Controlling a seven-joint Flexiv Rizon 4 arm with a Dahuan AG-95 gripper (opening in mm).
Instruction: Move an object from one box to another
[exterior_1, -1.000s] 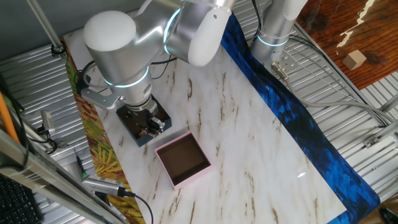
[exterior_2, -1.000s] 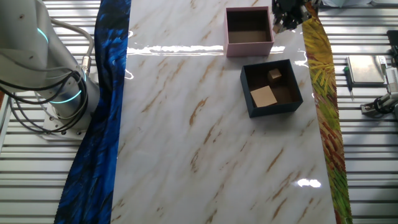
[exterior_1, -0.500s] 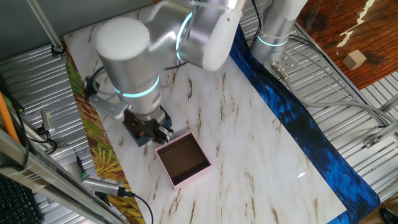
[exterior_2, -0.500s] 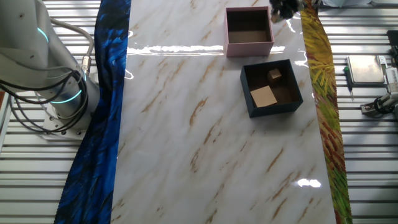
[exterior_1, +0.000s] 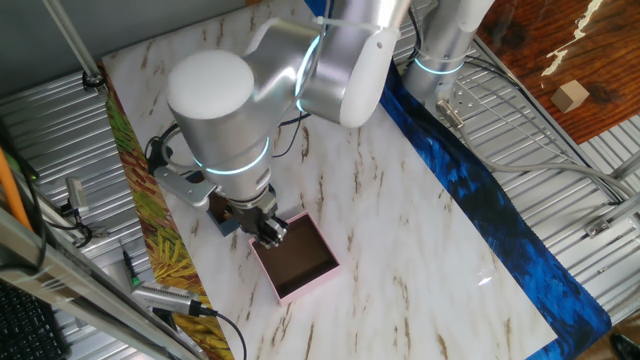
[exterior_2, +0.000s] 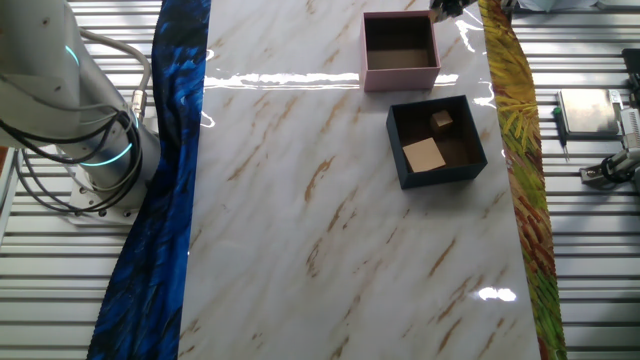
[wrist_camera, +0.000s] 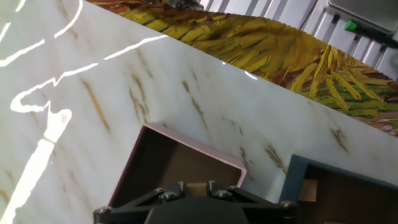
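My gripper is shut on a small tan wooden block, which shows between the fingers in the hand view. It hangs over the edge of the pale pink box, whose brown inside looks bare. In one fixed view the gripper sits at the pink box's upper-left edge, and the arm hides most of the dark navy box. In the other fixed view the navy box holds a small wooden cube and a flat tan square, next to the pink box.
A yellow-leaf patterned strip runs along the table edge by the boxes. A blue patterned strip lines the opposite edge by the robot base. Metal grating and tools lie beyond the table.
The arm has swung from beside the pink box to over its edge, carrying the block. The pieces in the navy box have not moved.
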